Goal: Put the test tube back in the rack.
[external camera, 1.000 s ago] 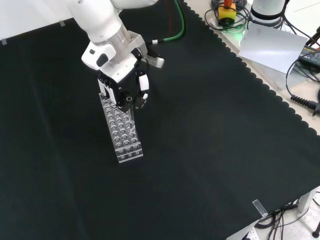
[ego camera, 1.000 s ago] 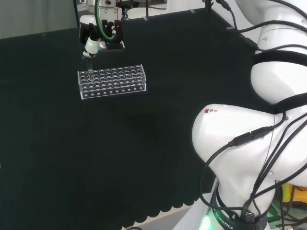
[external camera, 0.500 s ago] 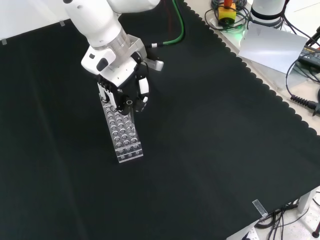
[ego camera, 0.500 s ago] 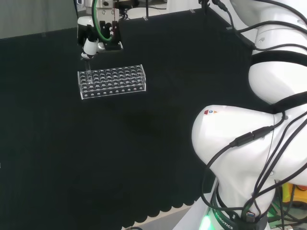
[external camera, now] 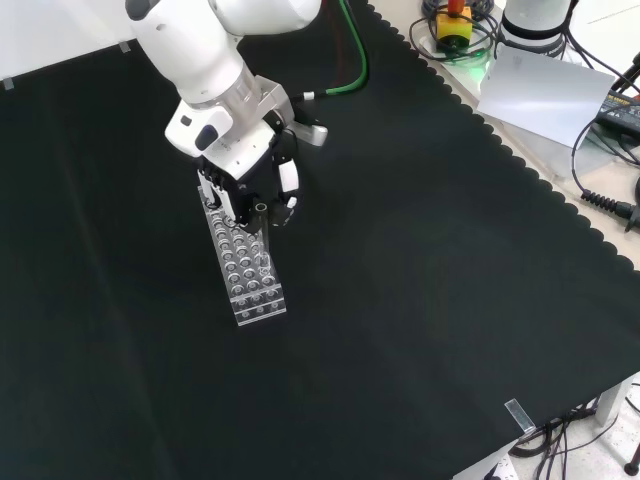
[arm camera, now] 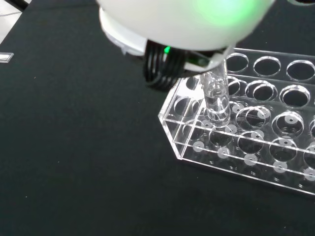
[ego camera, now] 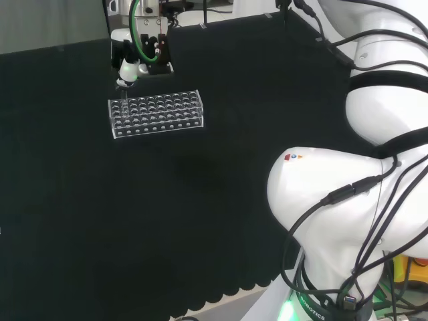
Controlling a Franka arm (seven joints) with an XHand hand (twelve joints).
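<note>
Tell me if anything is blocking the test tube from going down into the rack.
Nothing visible does. The hand holds the test tube upright at the rack corner, its tip in a hole.

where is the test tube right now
The test tube hangs upright from the hand, its lower end in a hole near the corner of the clear rack, at the rack's left end in the head view.

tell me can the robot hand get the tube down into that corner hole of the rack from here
Probably yes: the robot hand holds the test tube upright over the rack corner, and nothing lies between its tip and the holes.
</note>
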